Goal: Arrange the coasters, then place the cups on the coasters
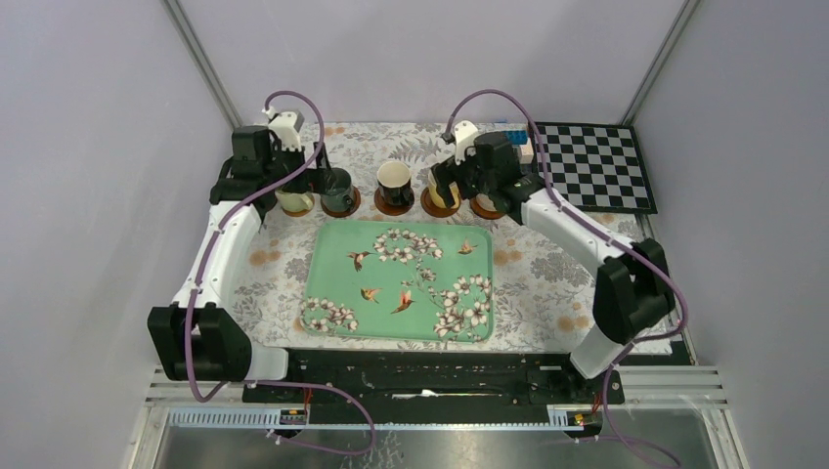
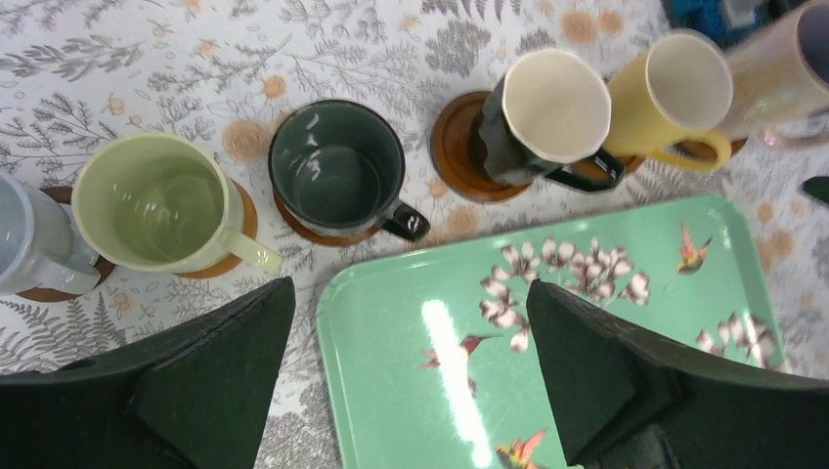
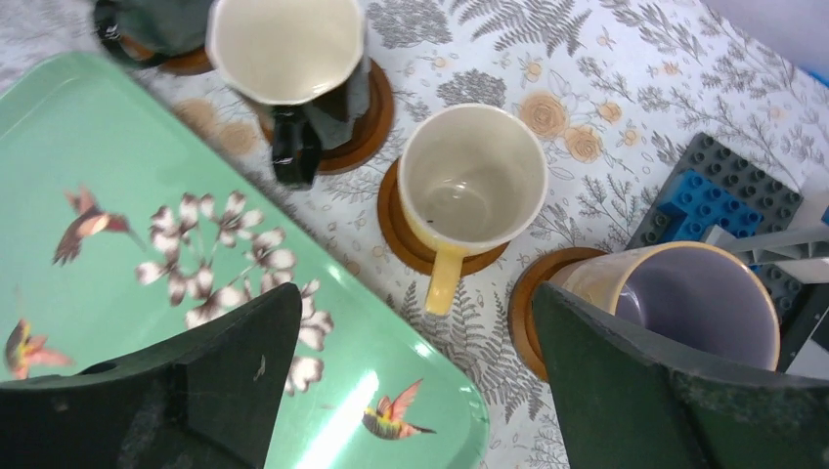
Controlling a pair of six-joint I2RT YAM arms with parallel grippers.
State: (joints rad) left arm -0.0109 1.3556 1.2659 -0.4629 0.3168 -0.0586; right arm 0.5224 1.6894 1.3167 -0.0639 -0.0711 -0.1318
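Observation:
Six cups stand in a row on brown coasters beyond the tray. In the left wrist view, left to right: pale blue cup (image 2: 29, 244), olive green cup (image 2: 152, 200), dark green cup (image 2: 337, 166), cream-lined dark cup (image 2: 552, 107), yellow cup (image 2: 675, 93), pinkish cup (image 2: 792, 68). My left gripper (image 2: 411, 381) hangs open over the tray's far left corner, holding nothing. My right gripper (image 3: 415, 381) is open over the tray's far right corner. Its right finger stands just in front of the pinkish cup with purple inside (image 3: 684, 303) on its coaster (image 3: 528, 313). The yellow cup (image 3: 474, 181) is beside it.
The green floral tray (image 1: 337, 293) lies in the middle of the patterned cloth, nothing on it. A checkerboard (image 1: 596, 166) lies at the back right. Blue and grey toy bricks (image 3: 714, 191) sit close behind the pinkish cup.

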